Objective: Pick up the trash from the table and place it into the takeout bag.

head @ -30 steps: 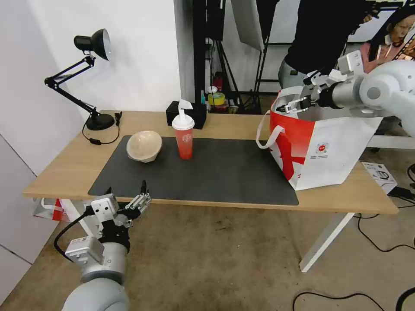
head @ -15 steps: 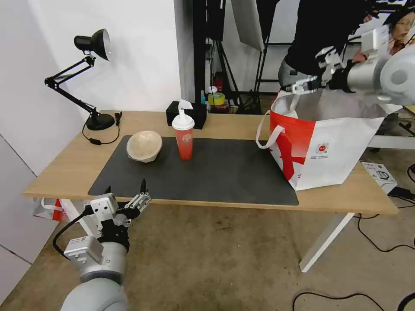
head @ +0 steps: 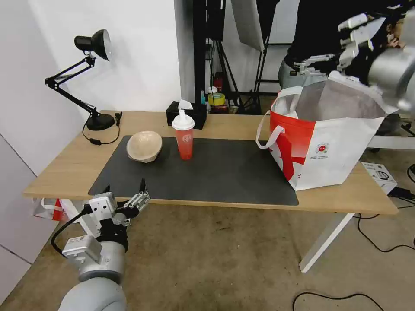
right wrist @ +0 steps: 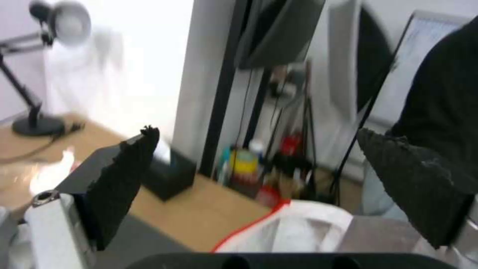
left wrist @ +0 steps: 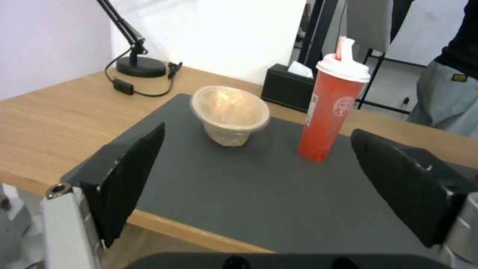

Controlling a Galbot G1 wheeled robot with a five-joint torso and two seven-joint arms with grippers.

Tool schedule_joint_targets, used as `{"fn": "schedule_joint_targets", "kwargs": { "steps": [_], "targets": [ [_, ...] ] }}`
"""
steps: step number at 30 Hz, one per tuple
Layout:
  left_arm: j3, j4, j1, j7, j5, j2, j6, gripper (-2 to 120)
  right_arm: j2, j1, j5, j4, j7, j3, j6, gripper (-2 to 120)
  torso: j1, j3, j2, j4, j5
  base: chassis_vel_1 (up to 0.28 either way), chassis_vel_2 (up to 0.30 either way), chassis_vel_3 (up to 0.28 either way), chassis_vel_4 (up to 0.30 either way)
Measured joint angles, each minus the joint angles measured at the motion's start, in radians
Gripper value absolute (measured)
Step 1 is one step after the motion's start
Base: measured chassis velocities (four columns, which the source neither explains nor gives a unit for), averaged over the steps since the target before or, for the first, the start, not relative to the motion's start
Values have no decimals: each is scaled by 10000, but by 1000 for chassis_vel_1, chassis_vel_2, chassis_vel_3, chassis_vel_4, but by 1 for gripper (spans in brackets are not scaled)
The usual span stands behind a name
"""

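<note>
Takeout bag (head: pixel 328 142) stands just below the wide-open, empty right hand (head: pixel 317 62).

A plain white wall (head: pixel 142 52) runs behind the scene on the left, and against it a black desk lamp (head: pixel 86 73) stands with its jointed arm angled up and its cord looping beside the base. Centre back, a dark upright post (head: pixel 199 47) and black tripod stands (head: pixel 225 65) crowd a cluttered corner with a roll of yellow tape (head: pixel 216 98). Down below, the floor (head: pixel 216 259) is worn brownish concrete, with black cables (head: pixel 380 242) trailing across it on the right beside a small white box (head: pixel 379 174).
</note>
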Motion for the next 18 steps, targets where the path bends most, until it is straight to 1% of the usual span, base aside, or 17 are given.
{"fn": "schedule_joint_targets", "kwargs": {
  "steps": [1, 2, 3, 4, 5, 7, 8, 9, 10, 12, 13, 14, 15, 16, 17, 18],
  "targets": [
    [0, 0, 0, 0, 0, 0, 0, 100, 0, 0, 0, 0, 0, 0, 0, 100, 0, 0, 0, 0, 0, 0, 0, 0, 0],
    [-1, 0, 4, 0, 0, -2, 1, 100, -45, -162, -44, 140, 190, 47, 268, 100, 0, 0, 0, 0, -1, 0, 0, 0, 0],
    [-1, 0, 1, 0, -1, -24, 1, 100, -88, -743, -373, 510, 716, 387, 1001, 100, 0, 0, 0, 1, -7, 0, 0, 0, 0],
    [-1, 1, -5, -5, 1, -46, 1, 100, -50, -1104, -662, 706, 1055, 609, 1460, 100, -1, -1, 0, 2, -6, 0, 0, 0, 0],
    [-1, 1, -5, -5, 1, -46, 1, 100, -50, -1104, -662, 706, 1055, 609, 1460, 100, -1, -1, 0, 2, -6, 0, 0, 0, 0],
    [1, 7, -16, -9, 3, -99, 0, 100, 50, -1901, -1104, 1185, 1728, 1075, 2220, 100, 0, 0, 1, 5, -10, 0, 0, 0, 0],
    [1, 12, -21, -9, 3, -115, -1, 100, 117, -2310, -1296, 1398, 1966, 1265, 2512, 100, 0, 0, 0, 4, -10, 0, 0, 0, 0],
    [-3, 21, -28, -9, 3, -129, -4, 100, 281, -2971, -1693, 1716, 2342, 1463, 3020, 100, 0, 0, 0, 1, -5, 0, 0, 0, 0],
    [-3, 21, -28, -9, 3, -129, -4, 100, 281, -2971, -1693, 1716, 2342, 1463, 3020, 100, 0, 0, 0, 1, -5, 0, 0, 0, 0],
    [-27, 24, -38, -7, -3, -144, -7, 100, 794, -4080, -2975, 2152, 3131, 1637, 4094, 100, -1, 0, 1, 2, -7, 0, 0, 0, 0],
    [-27, 24, -38, -7, -3, -144, -7, 100, 794, -4080, -2975, 2152, 3131, 1637, 4094, 100, -1, 0, 1, 2, -7, 0, 0, 0, 0],
    [-37, 23, -38, -9, -7, -154, -7, 100, 1100, -4726, -3815, 2298, 3436, 1823, 4548, 100, 0, 2, 0, 8, -6, 0, 0, 0, 0],
    [-44, 19, -32, -11, -9, -164, -7, 100, 1431, -5478, -4670, 2503, 3568, 2136, 4904, 100, 1, 1, 0, 6, -3, 0, 0, 0, 0],
    [-46, 18, -21, -10, -9, -176, -7, 100, 1667, -6094, -5228, 2668, 3626, 2321, 5172, 100, 1, 0, 0, 7, -10, 0, 0, 0, 0],
    [-46, 18, -21, -10, -9, -176, -7, 100, 1667, -6094, -5228, 2668, 3626, 2321, 5172, 100, 1, 0, 0, 7, -10, 0, 0, 0, 0],
    [-46, 18, -3, -10, -12, -178, -7, 100, 1891, -6674, -5664, 2817, 3710, 2430, 5374, 100, 1, 0, 0, 4, -9, 0, 0, 0, 0]
  ]
}}
